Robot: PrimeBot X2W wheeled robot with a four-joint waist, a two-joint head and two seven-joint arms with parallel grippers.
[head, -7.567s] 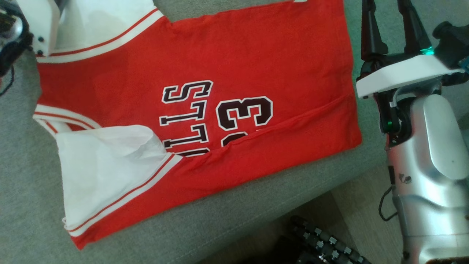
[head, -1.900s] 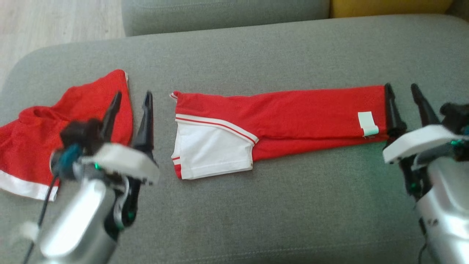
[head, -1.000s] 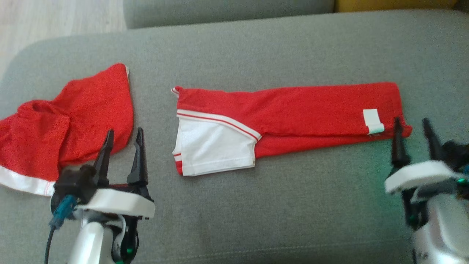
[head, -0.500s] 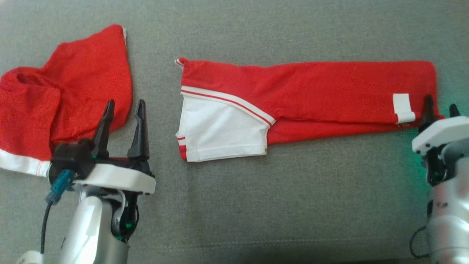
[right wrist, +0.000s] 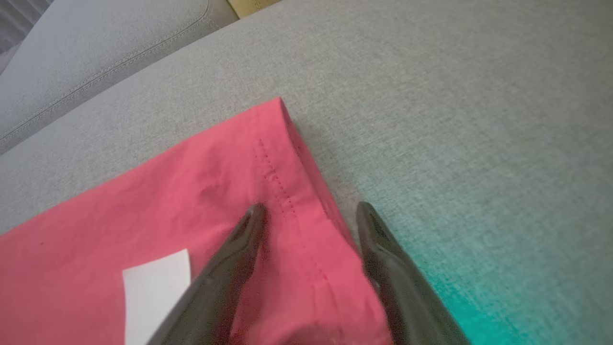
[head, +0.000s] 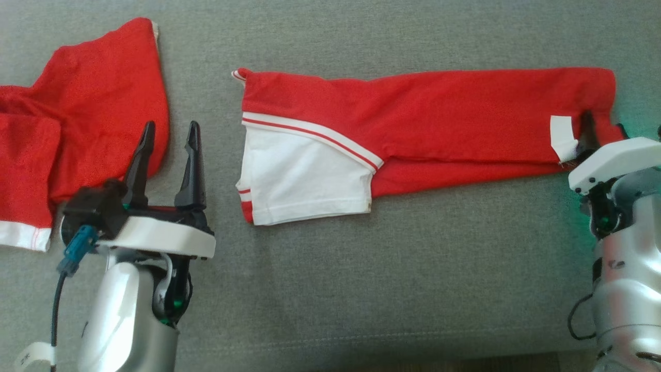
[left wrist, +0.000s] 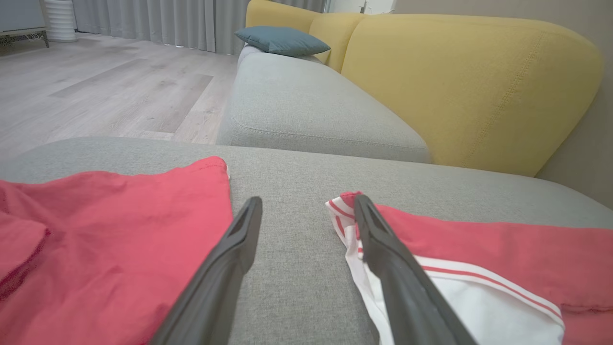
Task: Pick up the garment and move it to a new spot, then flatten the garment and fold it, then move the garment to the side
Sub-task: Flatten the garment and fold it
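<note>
Head view: the garment (head: 428,119) lies flat on the grey sofa cushion (head: 361,289), folded into a long narrow red band that runs from left to right.
Garment, left end: a white panel (head: 304,175) edged with red and white stripes, lying flat on the cushion.
Garment, right end: a stitched hem, with a white tag (head: 562,135) just inside it.
Right gripper (head: 601,126): released, jaws spread wide and set over the near corner of the garment's hemmed end.
Right wrist view: one dark finger (right wrist: 230,268) lies over the red cloth (right wrist: 143,215) beside the tag, and the other finger (right wrist: 397,278) is just off the hem, over bare cushion. The cloth sits between them, not pinched. A green glow tints the cushion at lower right.
Left gripper (head: 171,126): released and holding nothing, fingers apart, over the bare strip of cushion between the two red pieces.
Left wrist view: the garment's striped corner (left wrist: 342,208) is just beside one finger (left wrist: 383,249), but they do not touch.
Second red cloth (head: 93,103): loosely bunched on the cushion at far left, white band at its near edge, well apart from the garment.
Background, left wrist view: a yellow backrest (left wrist: 455,86), a blue pillow (left wrist: 282,40) and a pale wood floor (left wrist: 96,91).
</note>
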